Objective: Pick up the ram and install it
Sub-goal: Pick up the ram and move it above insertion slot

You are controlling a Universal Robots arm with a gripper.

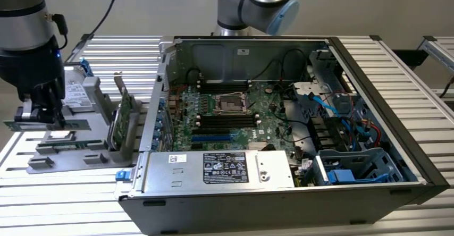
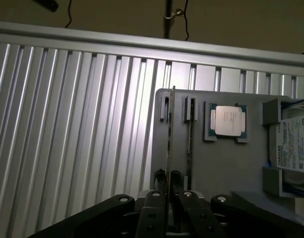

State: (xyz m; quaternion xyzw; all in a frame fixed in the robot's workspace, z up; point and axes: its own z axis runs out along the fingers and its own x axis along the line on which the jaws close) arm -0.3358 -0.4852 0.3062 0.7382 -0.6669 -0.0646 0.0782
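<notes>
The ram [image 1: 71, 124] is a long thin green stick held level, just above the grey parts tray [image 1: 71, 159] at the exterior view's left. My gripper [image 1: 39, 120] is shut on it near its middle, pointing down. In the wrist view the ram [image 2: 171, 129] shows edge-on as a thin line running away from my gripper [image 2: 168, 177], with a black fingertip [image 2: 159, 176] pressed on each side. The open computer case [image 1: 284, 140] stands at the exterior view's right, with black memory slots [image 1: 225, 120] beside the processor socket on its motherboard.
The tray [image 2: 226, 163] also carries a processor chip [image 2: 227, 121], a grey drive [image 2: 293, 144] and a second slot holder [image 2: 190, 129]. An upright green card with a metal bracket [image 1: 122, 121] stands on the tray's end nearest the case. A power supply [image 1: 220, 168] lines the case's near side.
</notes>
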